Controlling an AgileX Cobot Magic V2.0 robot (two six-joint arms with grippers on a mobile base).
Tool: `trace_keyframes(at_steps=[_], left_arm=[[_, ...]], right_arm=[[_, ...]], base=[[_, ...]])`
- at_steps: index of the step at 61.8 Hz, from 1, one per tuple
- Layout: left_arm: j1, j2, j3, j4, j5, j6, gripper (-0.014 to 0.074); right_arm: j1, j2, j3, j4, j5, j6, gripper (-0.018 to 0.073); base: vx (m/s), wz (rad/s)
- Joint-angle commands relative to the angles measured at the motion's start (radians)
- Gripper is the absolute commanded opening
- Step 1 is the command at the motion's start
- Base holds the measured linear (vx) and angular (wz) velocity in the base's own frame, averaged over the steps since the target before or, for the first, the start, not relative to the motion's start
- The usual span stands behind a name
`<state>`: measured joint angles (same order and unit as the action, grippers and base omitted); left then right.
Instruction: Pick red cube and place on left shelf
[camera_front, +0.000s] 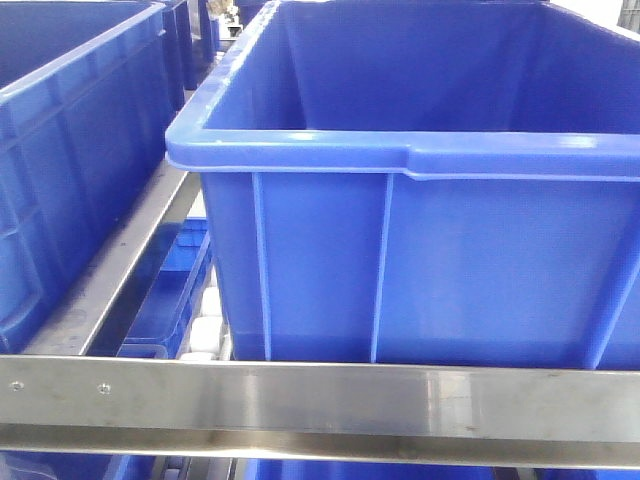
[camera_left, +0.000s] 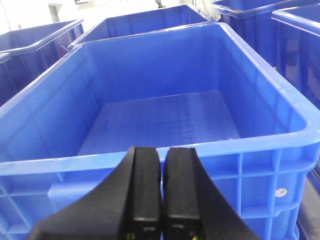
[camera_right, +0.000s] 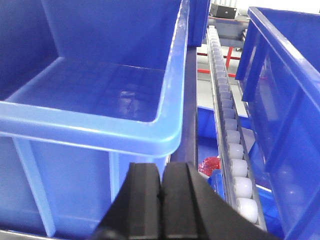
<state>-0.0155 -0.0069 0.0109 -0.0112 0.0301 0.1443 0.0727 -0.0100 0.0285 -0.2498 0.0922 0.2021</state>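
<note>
The left shelf (camera_front: 300, 398) is a brushed steel rack with a riveted front rail, and large dark-blue crates (camera_front: 430, 200) stand on it. My left gripper (camera_left: 162, 151) is shut with nothing in it, hovering at the near rim of an empty blue crate (camera_left: 160, 120). My right gripper (camera_right: 162, 169) is also shut and empty, just before the corner of another blue crate (camera_right: 100, 125). A small glossy red shape (camera_right: 210, 163) shows low down to the right of that gripper, half hidden; I cannot tell whether it is the red cube.
A track of white rollers (camera_right: 227, 130) runs away beside the right gripper, with another blue crate (camera_right: 280, 90) to its right. More blue crates (camera_left: 30, 45) stand behind and beside. A steel side rail (camera_front: 120, 270) separates two crates.
</note>
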Motion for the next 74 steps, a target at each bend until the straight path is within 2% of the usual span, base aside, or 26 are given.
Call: trace_keyframes(at_steps=[1, 10, 17, 74], left_arm=[[-0.005, 0.007, 0.022, -0.005, -0.091, 0.001, 0.0106], [-0.005, 0.007, 0.022, -0.005, -0.091, 0.001, 0.0106], [-0.005, 0.007, 0.022, -0.005, -0.091, 0.001, 0.0106], [-0.005, 0.007, 0.022, -0.005, -0.091, 0.001, 0.0106]], right_arm=[[-0.005, -0.018, -0.024, 0.000, -0.092, -0.017, 0.0060], [-0.005, -0.018, -0.024, 0.121, -0.092, -0.136, 0.0060], [-0.005, -0.018, -0.024, 0.161, -0.101, -0.195, 0.0060], [-0.005, -0.018, -0.024, 0.162, -0.098, -0.196, 0.0060]], base=[[0.00, 0.00], [0.00, 0.00], [0.00, 0.00], [0.00, 0.00]])
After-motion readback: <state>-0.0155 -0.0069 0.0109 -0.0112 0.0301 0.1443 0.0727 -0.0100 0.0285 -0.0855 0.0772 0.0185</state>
